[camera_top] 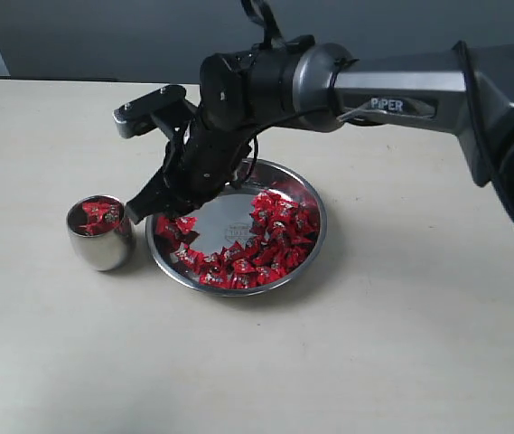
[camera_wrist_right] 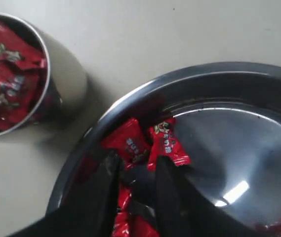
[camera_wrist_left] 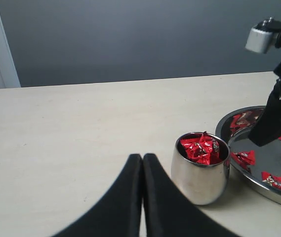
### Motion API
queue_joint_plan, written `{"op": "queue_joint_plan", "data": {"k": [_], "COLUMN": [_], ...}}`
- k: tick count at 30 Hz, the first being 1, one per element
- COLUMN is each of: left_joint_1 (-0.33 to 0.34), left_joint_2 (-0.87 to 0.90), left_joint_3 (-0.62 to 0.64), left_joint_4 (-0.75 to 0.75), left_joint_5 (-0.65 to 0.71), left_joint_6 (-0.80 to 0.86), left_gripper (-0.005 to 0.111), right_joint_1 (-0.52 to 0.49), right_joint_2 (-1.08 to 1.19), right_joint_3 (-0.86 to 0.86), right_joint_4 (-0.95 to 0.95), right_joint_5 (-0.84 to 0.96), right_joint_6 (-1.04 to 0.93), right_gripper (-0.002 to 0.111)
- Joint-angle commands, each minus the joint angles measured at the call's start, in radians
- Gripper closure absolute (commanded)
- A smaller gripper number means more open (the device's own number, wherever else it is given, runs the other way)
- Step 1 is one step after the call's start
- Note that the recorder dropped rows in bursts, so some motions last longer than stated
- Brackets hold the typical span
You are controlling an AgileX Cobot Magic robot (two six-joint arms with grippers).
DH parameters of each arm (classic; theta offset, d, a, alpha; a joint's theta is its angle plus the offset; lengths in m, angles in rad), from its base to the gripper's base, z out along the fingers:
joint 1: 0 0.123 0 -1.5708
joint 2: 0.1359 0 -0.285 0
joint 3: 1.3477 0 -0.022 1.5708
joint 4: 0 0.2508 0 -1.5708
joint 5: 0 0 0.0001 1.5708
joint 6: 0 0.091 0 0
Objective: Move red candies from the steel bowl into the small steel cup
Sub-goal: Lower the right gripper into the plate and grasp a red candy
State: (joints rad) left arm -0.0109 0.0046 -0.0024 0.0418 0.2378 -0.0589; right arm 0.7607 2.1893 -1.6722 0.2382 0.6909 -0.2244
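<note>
- One steel bowl (camera_top: pixel 316 206) stands on the bench (camera_top: pixel 401 344). One small steel cup (camera_top: pixel 100 242) stands upright just beside the bowl's rim, and I cannot tell whether they touch.
- The red candies (camera_top: pixel 275 240) in the bowl are too many and too overlapped to count. They lie in a crescent along the rim, thickest on the side away from the cup, and the middle of the bowl's bottom is bare.
- More red candies fill the cup (camera_wrist_left: pixel 199 180) to about its rim. Roughly four or five wrappers show, but the exact number cannot be told.
- Two claws are in view.
- The right claw (camera_wrist_right: pixel 135 170) is above the bowl, over the rim nearest the cup. Its jaws are parted by a narrow gap, with nothing seen pinched between them.
- Two candies lie just past the right claw's fingertips (camera_wrist_right: pixel 109 165), inside the bowl wall. One is in line with the gap and the other just beside it.
- The left claw (camera_wrist_left: pixel 141 159) is closed, its fingers pressed together and empty. It sits beyond the cup from the bowl and points toward the cup, clear of it.
</note>
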Motion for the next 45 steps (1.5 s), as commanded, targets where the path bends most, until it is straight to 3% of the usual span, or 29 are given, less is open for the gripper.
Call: {"op": "queue_joint_plan", "data": {"k": [1, 3, 8, 21, 23, 26, 31, 34, 45], "left_joint_1": [-0.002, -0.002, -0.002, -0.002, -0.002, -0.002, -0.002, -0.002, -0.002], "left_joint_2": [-0.005, -0.005, -0.005, -0.005, -0.005, -0.005, -0.005, -0.005, -0.005], "left_joint_3": [0.002, 0.002, 0.002, 0.002, 0.002, 0.002, 0.002, 0.002, 0.002], "left_joint_4": [0.001, 0.001, 0.001, 0.001, 0.001, 0.001, 0.001, 0.001, 0.001], "left_joint_5": [0.0, 0.0, 0.0, 0.0, 0.0, 0.0, 0.0, 0.0, 0.0], "left_joint_6": [-0.002, -0.002, -0.002, -0.002, -0.002, -0.002, -0.002, -0.002, -0.002], "left_gripper": [0.106, 0.106, 0.106, 0.106, 0.106, 0.106, 0.106, 0.106, 0.106], "right_joint_1": [-0.004, -0.004, -0.004, -0.004, -0.004, -0.004, -0.004, -0.004, -0.004], "right_joint_2": [0.03, 0.037, 0.045, 0.091, 0.091, 0.095, 0.119, 0.117, 0.017], "right_joint_3": [0.001, 0.001, 0.001, 0.001, 0.001, 0.001, 0.001, 0.001, 0.001], "right_joint_4": [-0.03, -0.038, -0.054, -0.054, -0.055, -0.058, -0.074, -0.139, -0.277], "right_joint_5": [-0.012, -0.013, -0.03, -0.1, -0.111, -0.123, -0.12, -0.12, -0.069], "right_joint_6": [-0.011, -0.011, -0.011, -0.005, 0.0, 0.0, 0.003, 0.079, 0.192], "right_gripper": [0.082, 0.08, 0.061, 0.061, 0.064, 0.078, 0.081, 0.107, 0.109]}}
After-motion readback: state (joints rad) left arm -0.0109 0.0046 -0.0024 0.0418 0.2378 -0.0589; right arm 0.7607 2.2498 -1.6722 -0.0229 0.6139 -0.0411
